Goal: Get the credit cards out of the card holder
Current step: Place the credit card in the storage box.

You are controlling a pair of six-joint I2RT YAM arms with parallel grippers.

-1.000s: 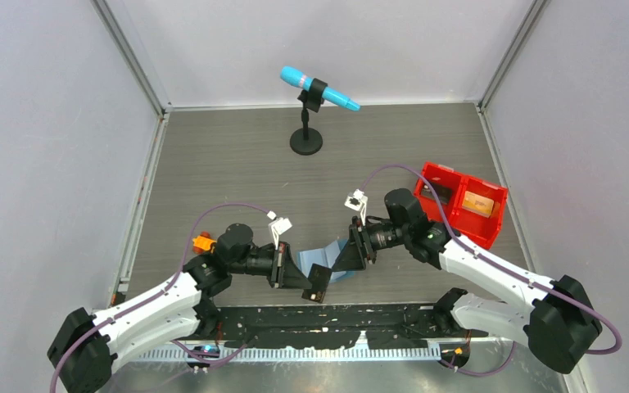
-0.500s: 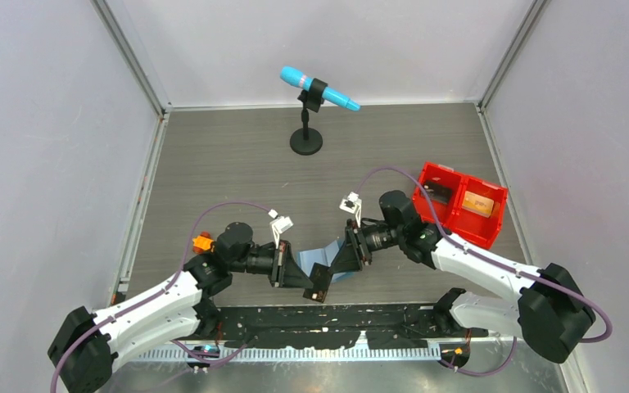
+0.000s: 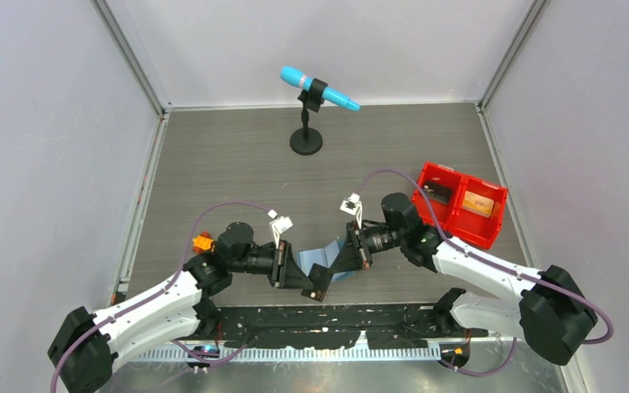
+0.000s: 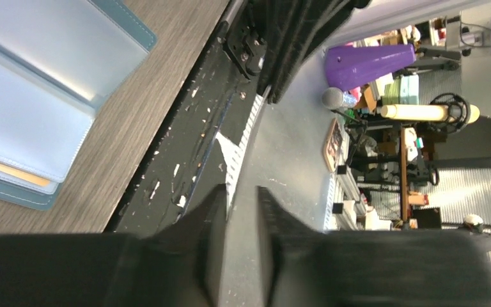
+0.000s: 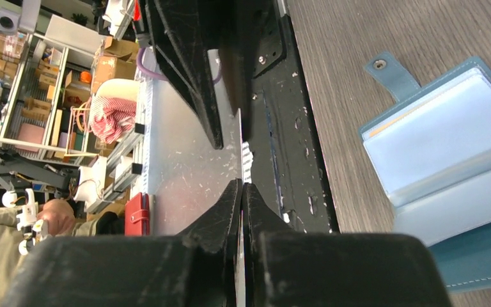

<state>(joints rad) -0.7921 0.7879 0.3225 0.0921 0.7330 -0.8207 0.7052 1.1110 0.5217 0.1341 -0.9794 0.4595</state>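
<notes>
Top external: your wallet sits mostly hidden.
Left gripper narrowly apart, right gripper pressed together; card edge barely shows.

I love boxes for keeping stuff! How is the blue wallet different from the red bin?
The card holder is teal-blue with pale blue pockets; the red bin is bright red with two compartments. The card holder lies flat and open like a book; the red bin has upright walls. Shared: an orange-gold credit card peeks from a pocket, another lies in the bin.
</notes>
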